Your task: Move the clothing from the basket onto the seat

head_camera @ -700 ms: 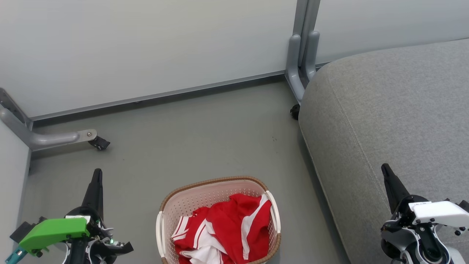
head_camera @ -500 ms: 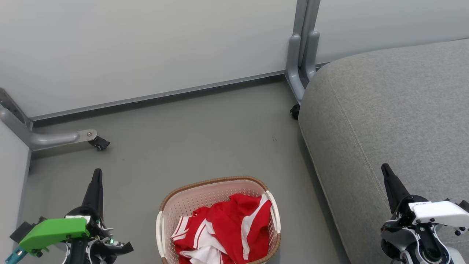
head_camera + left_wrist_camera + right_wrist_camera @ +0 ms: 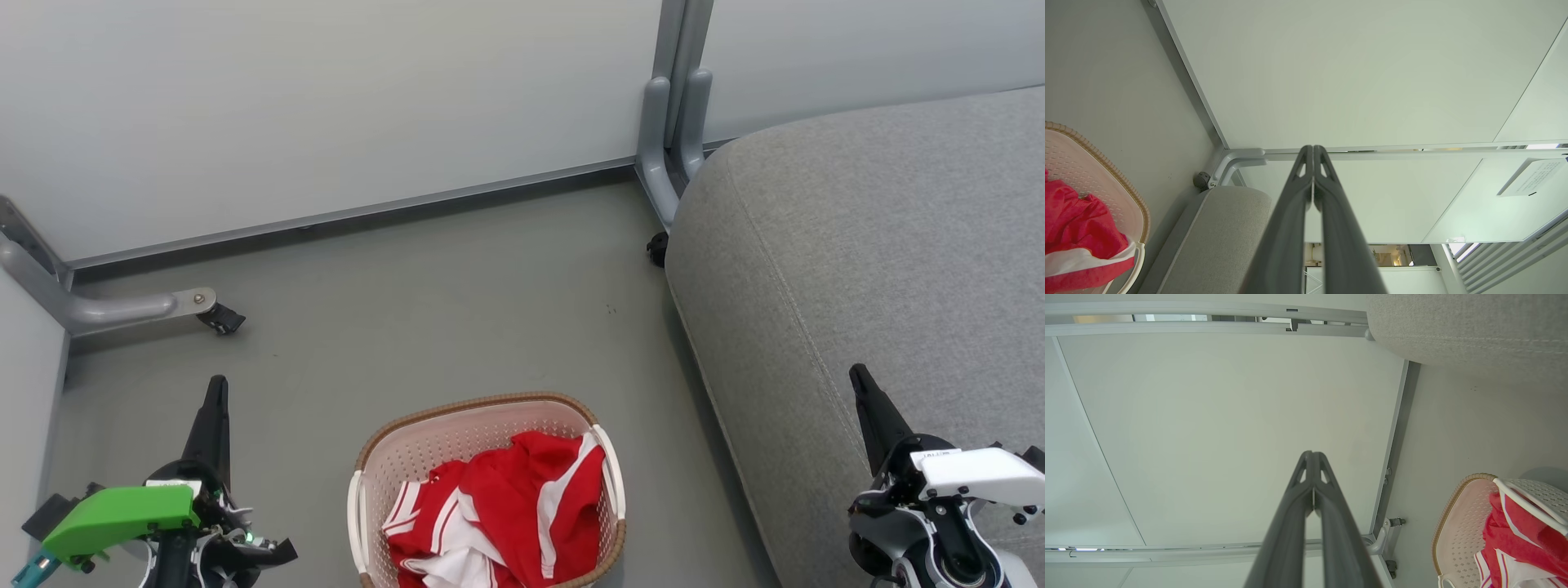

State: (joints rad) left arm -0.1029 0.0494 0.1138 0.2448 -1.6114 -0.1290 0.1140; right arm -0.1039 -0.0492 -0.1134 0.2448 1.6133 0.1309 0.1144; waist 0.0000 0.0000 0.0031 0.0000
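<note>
Red clothing (image 3: 506, 510) with white stripes lies bunched in the cream perforated basket (image 3: 457, 420) on the floor, bottom centre of the head view. The clothing (image 3: 1073, 228) also shows at the left wrist view's left edge and the clothing (image 3: 1515, 539) at the right wrist view's lower right. The big grey seat (image 3: 865, 269) fills the right. My left gripper (image 3: 217, 384) points up left of the basket, shut and empty; its fingers (image 3: 1312, 149) meet at the tips. My right gripper (image 3: 856, 371) hovers over the seat's front part, shut and empty, its tips (image 3: 1312, 454) together.
White partition panels (image 3: 326, 106) close off the back and left. Their grey metal feet with castors stand at the left (image 3: 139, 309) and beside the seat's corner (image 3: 665, 155). Bare grey floor (image 3: 457, 302) lies between the basket and the wall.
</note>
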